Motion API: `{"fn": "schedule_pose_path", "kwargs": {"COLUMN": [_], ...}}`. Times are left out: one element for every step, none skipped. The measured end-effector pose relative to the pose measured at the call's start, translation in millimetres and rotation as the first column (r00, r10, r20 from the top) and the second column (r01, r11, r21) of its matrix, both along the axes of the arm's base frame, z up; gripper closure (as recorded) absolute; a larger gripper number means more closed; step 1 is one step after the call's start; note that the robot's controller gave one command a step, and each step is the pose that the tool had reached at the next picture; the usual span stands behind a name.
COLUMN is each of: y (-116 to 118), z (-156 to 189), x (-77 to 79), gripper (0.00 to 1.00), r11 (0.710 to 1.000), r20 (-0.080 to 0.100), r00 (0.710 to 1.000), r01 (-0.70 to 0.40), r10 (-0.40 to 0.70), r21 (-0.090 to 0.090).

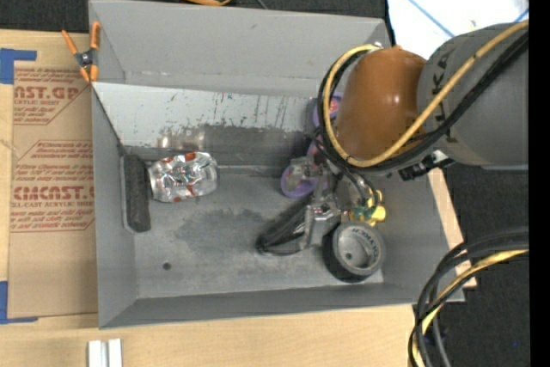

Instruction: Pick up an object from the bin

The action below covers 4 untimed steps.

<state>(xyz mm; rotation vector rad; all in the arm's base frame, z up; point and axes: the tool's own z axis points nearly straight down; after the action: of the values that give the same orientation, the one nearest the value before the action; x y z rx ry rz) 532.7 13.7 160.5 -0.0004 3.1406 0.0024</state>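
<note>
Grey bin (112, 271) | hand (320, 217): opening cannot tell | tape roll (354, 252), black object (282, 238), purple piece (296, 179) close around it

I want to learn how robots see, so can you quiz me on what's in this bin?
1. True or false: the crumpled shiny silver wrapper lies in the left half of the grey metal bin.
2. The round roll of dark tape lies: A. by the left wall; B. front right, beside the pincer; C. outside the bin.
3. Fill in: the small thing near the back wall, behind the pincer, is coloured ____.
Key: 1 true; 2 B; 3 purple.
</note>
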Motion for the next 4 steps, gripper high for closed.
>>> {"fn": "schedule_pose_path", "kwargs": {"y": [0, -55, -25, -35], "z": [0, 32, -62, -37], "x": [0.0, 51.3, -40.4, 47.9], "gripper": [0.0, 0.0, 0.0, 0.0], "r11": [1.0, 0.975, 0.912, 0.998], "r20": [0.0, 0.009, -0.009, 0.018], "r00": [1.0, 0.975, 0.912, 0.998], "r01": [0.0, -0.221, -0.41, -0.061], "r10": [0.0, 0.221, 0.41, 0.061], "r21": [0.0, -0.005, 0.005, -0.001]}}
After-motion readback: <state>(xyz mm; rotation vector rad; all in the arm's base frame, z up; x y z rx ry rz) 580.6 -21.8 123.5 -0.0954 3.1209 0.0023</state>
